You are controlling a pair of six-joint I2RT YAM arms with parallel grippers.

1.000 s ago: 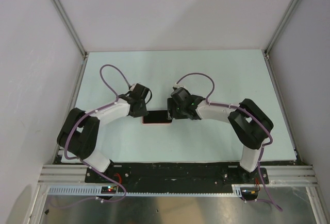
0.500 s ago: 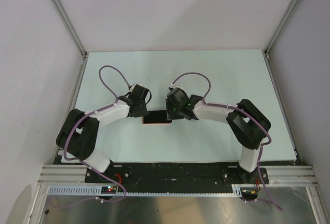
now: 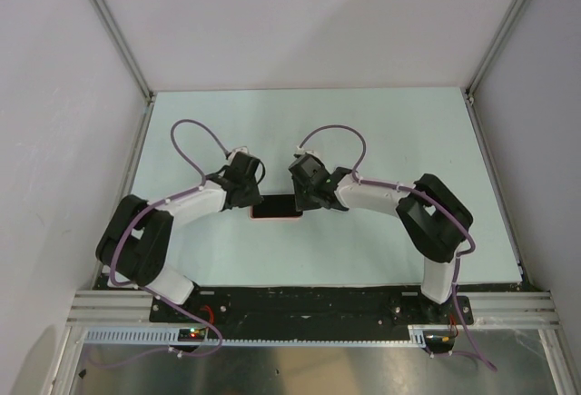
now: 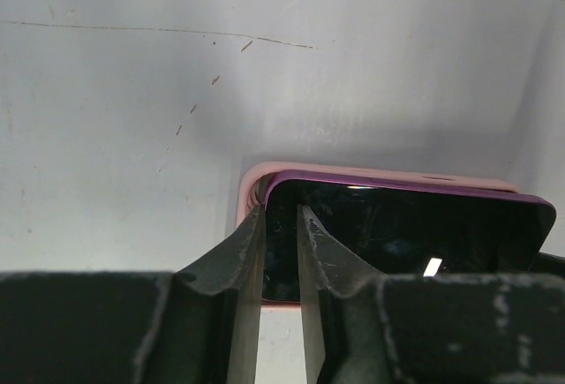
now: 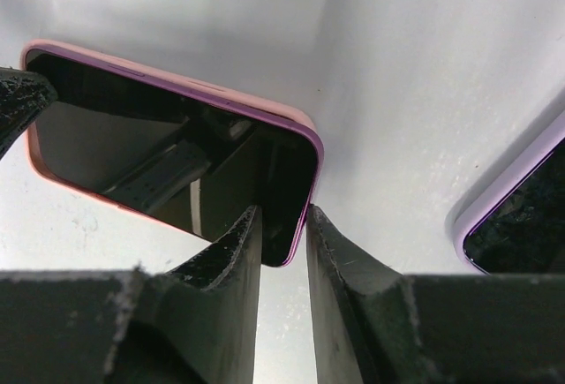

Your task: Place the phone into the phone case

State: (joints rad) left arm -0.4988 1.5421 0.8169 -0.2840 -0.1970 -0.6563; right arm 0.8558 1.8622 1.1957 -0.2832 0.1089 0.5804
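The glossy black phone [image 4: 397, 225] lies face up on the salmon-pink phone case [image 4: 250, 185] (one end perhaps unseated).

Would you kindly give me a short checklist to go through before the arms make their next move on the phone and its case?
1. Phone lies within the phone case rim at the right end: not ok; it sticks out over the rim.
2. Phone seated at the left end: not ok; in the left wrist view its corner looks raised above the pink rim.
3. Left claw placed at that left end: ok.
4. Right claw straddles a right-end corner: ok.
5. Either claw actually gripping: cannot tell; each shows only a narrow slit.
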